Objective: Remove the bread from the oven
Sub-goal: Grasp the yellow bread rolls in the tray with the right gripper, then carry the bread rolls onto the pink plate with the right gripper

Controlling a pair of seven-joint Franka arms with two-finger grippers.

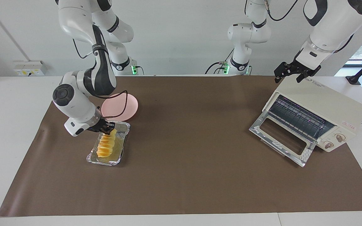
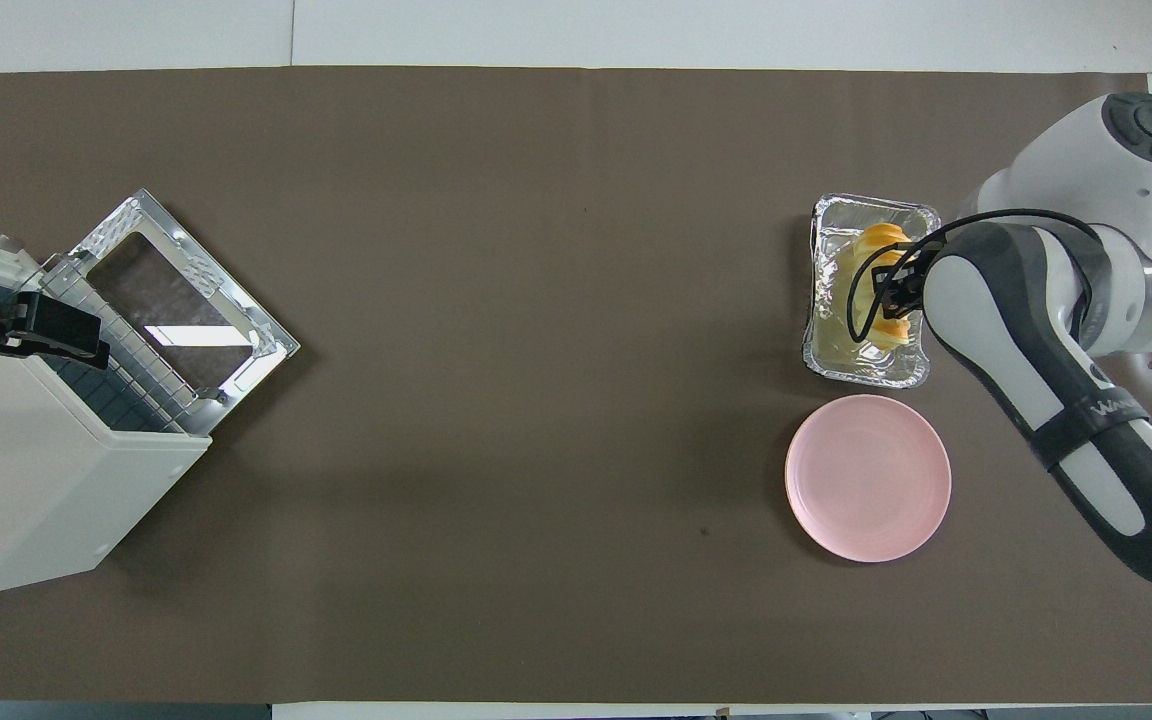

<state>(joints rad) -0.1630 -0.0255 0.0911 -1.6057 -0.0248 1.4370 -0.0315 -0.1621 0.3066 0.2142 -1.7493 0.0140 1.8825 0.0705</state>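
The bread (image 1: 106, 143) is a small elongated orange-yellow loaf, ridged into slice-like segments. It lies lengthwise in a crinkled silver foil tray (image 1: 119, 159), which rests on the brown mat (image 1: 187, 175) covering the surface, toward the right arm's end. The loaf's end nearer to the robots is tipped up a little, while the rest of it lies low in the tray.

The right pincer is down at the middle of the loaf, its dark fingers set on either side of the bread and clamped on it. In the overhead view the same pincer (image 2: 898, 290) sits over the middle of the loaf (image 2: 880, 240), with a black cable looping over the tray (image 2: 868, 372).

A round pink plate (image 1: 127, 105) lies just beside the tray, nearer to the robots.

The oven (image 1: 322, 103), boxy and cream-white, stands well apart at the left arm's end, its silver-framed glass door (image 1: 280, 138) dropped open and the wire rack showing inside. The left pincer (image 1: 289, 73) hangs over the oven's top edge; its fingers are apart.
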